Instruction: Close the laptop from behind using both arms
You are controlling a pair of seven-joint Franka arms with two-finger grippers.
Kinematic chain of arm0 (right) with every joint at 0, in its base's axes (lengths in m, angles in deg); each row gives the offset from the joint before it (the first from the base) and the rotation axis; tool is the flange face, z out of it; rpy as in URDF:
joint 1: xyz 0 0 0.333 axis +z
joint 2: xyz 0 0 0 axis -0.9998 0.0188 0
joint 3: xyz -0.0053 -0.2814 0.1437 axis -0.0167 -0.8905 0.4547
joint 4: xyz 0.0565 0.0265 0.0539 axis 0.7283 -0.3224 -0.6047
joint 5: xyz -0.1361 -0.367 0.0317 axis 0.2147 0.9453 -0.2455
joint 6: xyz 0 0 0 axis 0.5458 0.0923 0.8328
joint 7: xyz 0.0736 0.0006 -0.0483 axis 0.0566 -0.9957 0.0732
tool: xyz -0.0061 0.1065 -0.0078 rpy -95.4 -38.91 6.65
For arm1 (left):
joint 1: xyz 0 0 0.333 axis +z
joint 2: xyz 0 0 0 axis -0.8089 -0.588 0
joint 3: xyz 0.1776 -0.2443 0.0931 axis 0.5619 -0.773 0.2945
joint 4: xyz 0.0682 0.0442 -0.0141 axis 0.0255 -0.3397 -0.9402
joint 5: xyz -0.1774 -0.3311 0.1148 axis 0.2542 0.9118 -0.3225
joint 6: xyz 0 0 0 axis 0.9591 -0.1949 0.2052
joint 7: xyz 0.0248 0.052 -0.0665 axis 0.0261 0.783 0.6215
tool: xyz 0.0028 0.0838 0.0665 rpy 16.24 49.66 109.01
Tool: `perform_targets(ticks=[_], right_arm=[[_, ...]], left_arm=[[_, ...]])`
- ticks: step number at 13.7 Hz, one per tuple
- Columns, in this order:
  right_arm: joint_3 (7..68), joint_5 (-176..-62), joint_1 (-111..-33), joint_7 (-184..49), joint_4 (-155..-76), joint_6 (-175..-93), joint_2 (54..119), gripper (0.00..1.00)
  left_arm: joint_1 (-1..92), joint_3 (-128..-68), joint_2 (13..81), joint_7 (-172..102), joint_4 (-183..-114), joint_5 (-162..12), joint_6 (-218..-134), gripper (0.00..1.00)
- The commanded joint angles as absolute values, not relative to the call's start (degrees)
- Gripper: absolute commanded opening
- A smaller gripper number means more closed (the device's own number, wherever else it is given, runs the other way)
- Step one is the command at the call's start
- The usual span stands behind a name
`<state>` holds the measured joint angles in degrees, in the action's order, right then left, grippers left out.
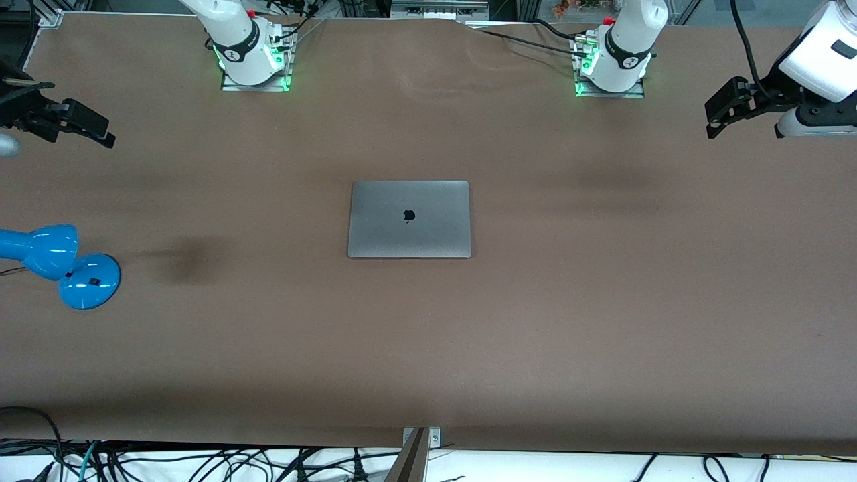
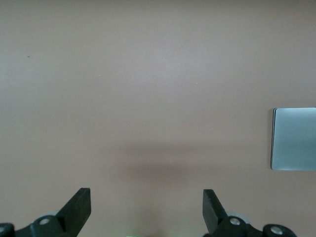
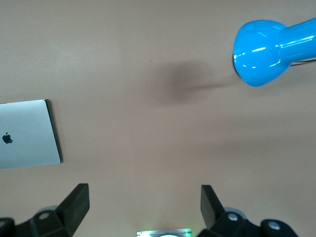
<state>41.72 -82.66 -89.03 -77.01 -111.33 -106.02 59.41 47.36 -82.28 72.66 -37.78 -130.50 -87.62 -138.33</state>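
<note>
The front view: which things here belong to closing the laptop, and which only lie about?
Belong to the job:
- laptop, lid already flat, mid-table
- left hand, open, over bare table toward the left arm's end
- right hand, open, over bare table toward the right arm's end

Just lying about:
- blue desk lamp, toward the right arm's end

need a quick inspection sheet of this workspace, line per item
surface: brown table, bare around the laptop
job's things: laptop lid down, flat at mid-table, logo up
clutter: blue lamp at the right arm's end
grippers: left gripper open, up over its own end; right gripper open, over its end near the lamp; neither touches the laptop
cables: cables by the arm bases; more below the table's near edge
surroundings: equipment beyond the table's far edge
</note>
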Motion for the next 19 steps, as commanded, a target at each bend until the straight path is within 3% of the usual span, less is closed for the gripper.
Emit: perform_targets(ticks=[1,6,13,19], right_arm=[[41.8,-83.7,-89.4,-76.6,-112.2,-105.4,58.1,1.00],[41.8,-83.0,-89.4,-76.6,-112.1,-104.8,58.3,1.00],[42.1,-81.6,-89.3,-76.6,-111.8,-103.5,58.6,1.00],[42.6,-80.0,-89.1,-76.5,-111.7,-103.4,58.6,1.00]], left_arm=[[46.5,-81.6,73.0,-36.4,-131.1,-88.7,-137.5,1.00],[46.5,-81.7,73.0,-36.4,-133.0,-88.6,-138.0,1.00],[46.3,-81.5,76.7,-36.7,-142.8,-85.7,-144.1,1.00],[46.3,-81.6,76.9,-36.8,-143.2,-85.6,-145.5,1.00]])
